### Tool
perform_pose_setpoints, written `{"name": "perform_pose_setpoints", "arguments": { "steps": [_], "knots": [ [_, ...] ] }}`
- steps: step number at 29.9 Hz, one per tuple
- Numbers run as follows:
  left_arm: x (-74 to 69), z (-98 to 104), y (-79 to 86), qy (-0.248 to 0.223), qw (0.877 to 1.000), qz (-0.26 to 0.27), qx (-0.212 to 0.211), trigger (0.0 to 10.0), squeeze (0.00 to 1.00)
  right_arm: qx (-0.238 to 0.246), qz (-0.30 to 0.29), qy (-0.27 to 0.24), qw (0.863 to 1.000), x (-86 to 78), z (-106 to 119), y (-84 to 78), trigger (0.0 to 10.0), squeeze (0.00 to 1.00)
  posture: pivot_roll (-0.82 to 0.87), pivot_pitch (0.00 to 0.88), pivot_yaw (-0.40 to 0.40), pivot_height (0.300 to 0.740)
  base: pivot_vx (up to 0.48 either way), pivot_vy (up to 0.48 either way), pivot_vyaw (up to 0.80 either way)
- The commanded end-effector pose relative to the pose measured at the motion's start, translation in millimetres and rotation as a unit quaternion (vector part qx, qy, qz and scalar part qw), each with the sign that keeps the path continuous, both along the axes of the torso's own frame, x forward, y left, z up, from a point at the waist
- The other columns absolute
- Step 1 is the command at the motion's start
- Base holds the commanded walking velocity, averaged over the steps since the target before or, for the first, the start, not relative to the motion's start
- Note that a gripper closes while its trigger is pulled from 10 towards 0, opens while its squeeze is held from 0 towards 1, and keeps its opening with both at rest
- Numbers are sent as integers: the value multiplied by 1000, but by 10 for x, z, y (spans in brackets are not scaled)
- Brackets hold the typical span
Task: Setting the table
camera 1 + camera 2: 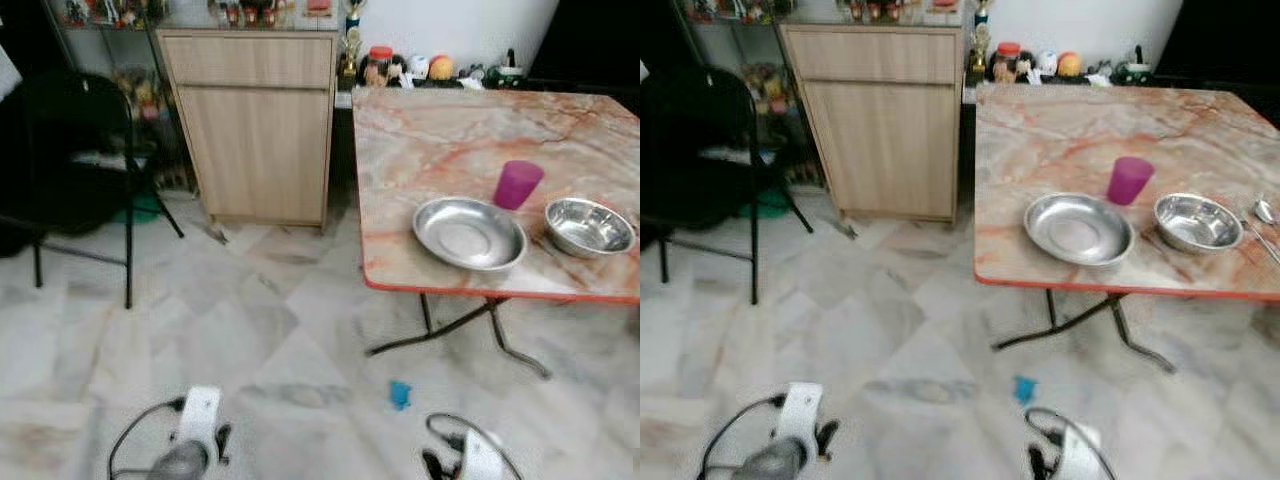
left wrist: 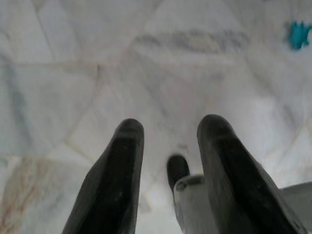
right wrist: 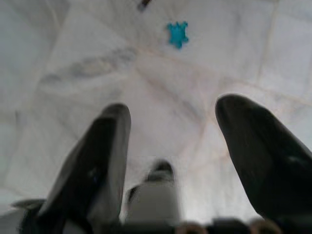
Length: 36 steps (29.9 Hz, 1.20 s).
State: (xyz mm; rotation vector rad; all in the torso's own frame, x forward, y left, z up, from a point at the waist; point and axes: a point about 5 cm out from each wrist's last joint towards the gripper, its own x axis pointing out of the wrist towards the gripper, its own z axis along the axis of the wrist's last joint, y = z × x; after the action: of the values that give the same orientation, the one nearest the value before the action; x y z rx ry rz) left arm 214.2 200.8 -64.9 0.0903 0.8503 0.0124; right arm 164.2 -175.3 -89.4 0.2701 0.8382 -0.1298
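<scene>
Two grippers are hanging low over the marble floor [image 1: 250, 330], both carrying nothing: the left gripper [image 2: 168, 141] is holding its fingers apart, and the right gripper [image 3: 170, 131] is spreading wider. Ahead and to the robot's right, a table [image 1: 450, 130] with a pink-veined top and red edge is standing well apart from both arms.

Near its front edge, one steel plate [image 1: 469, 233] is lying, with one steel bowl [image 1: 589, 227] just beside it on the right and one purple cup [image 1: 517, 184] standing upright behind, between the two. In the right eye view, one spoon [image 1: 1263, 212] is resting to the right of the bowl.

Judging by this, the robot is probably walking toward the table. To do that well, it should be turning right, squaring up to the front edge, and keeping its arms low until close, so neither arm is knocking the cup.

Also in view: one cupboard [image 1: 255, 120], one black chair [image 1: 80, 160], and one blue turtle-shaped toy on the floor.
</scene>
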Motion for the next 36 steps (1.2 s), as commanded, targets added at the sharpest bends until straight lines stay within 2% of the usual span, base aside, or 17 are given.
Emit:
{"name": "perform_pose_setpoints", "arguments": {
  "steps": [1, 3, 17, 23, 31, 32, 33, 34, 35, 36],
  "knots": [
    [31, 8, -52, -1, 1000, -5, -5, 10000, 0, -8, -6, -1, 1000, -20, 2, -77, 10000, 0, 26, 16, -19, 740, 0, -472, 0],
    [32, 9, -54, -2, 1000, -4, -5, 10000, 0, -8, -6, -5, 1000, -16, 6, -78, 10000, 0, 25, 17, -20, 740, 0, -420, 0],
    [20, 1, -56, -2, 1000, 6, -9, 10000, 0, -25, -7, -61, 998, 42, 80, -112, 10000, 0, 14, 19, -26, 740, 0, 0, 0],
    [21, 2, -58, -4, 1000, 7, -9, 10000, 0, -54, -22, -101, 993, 76, 144, -152, 10000, 0, 15, 21, -29, 740, 0, 0, 0],
    [21, 2, -55, -4, 1000, 6, -8, 10000, 0, -68, -27, -144, 987, 112, 212, -168, 10000, 0, 7, 20, -29, 740, 0, 0, 0],
    [23, 4, -59, -5, 1000, 7, -8, 10000, 0, -90, -14, -159, 983, 130, 245, -181, 10000, 0, 8, 19, -31, 740, 0, 0, 0],
    [27, 6, -61, -6, 1000, 7, -8, 10000, 0, -105, -15, -200, 974, 270, 356, -199, 10000, 0, 10, 17, -35, 740, 0, 0, 0],
    [27, 6, -61, -6, 1000, 7, -8, 10000, 0, -105, -15, -200, 974, 270, 356, -199, 10000, 0, 10, 17, -35, 740, 0, 0, 0],
    [29, 7, -60, -6, 1000, 7, -8, 10000, 0, -130, -16, -305, 943, 710, 748, -236, 10000, 0, 9, 17, -34, 740, 0, 0, 0],
    [30, 8, -60, -6, 1000, 7, -8, 10000, 0, -139, -17, -345, 928, 838, 914, -247, 10000, 0, 8, 16, -34, 740, 0, 0, 0]
  ]
}}
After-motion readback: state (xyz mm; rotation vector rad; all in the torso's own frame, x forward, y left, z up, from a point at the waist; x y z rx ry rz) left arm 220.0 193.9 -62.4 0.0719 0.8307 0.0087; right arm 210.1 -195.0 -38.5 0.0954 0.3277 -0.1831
